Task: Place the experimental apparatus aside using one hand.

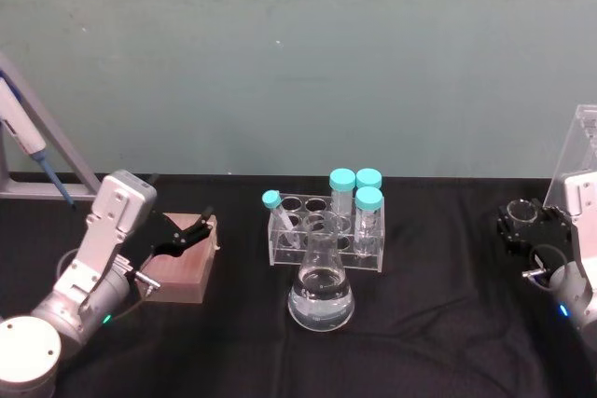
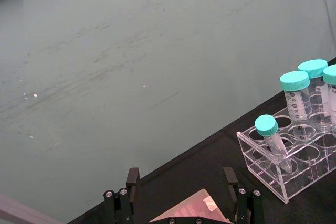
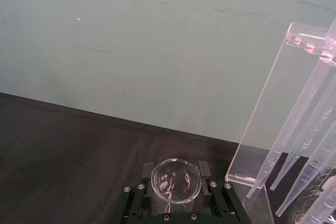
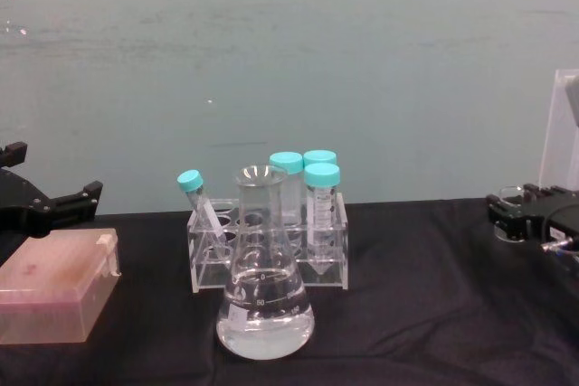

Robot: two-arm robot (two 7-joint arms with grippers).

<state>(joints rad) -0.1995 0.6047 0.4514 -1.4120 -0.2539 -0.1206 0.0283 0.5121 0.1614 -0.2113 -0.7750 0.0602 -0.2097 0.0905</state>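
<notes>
The small glass beaker sits between the fingers of my right gripper, which is shut on it at the table's right side. Just right of it stands the tall acrylic stand with long pipettes hanging in it. The conical flask of clear liquid stands at the front centre. My left gripper hangs open over a pink box at the left.
A clear tube rack with teal-capped tubes stands right behind the flask. The pink box lies front left. A pipettor leans on a stand at the far left.
</notes>
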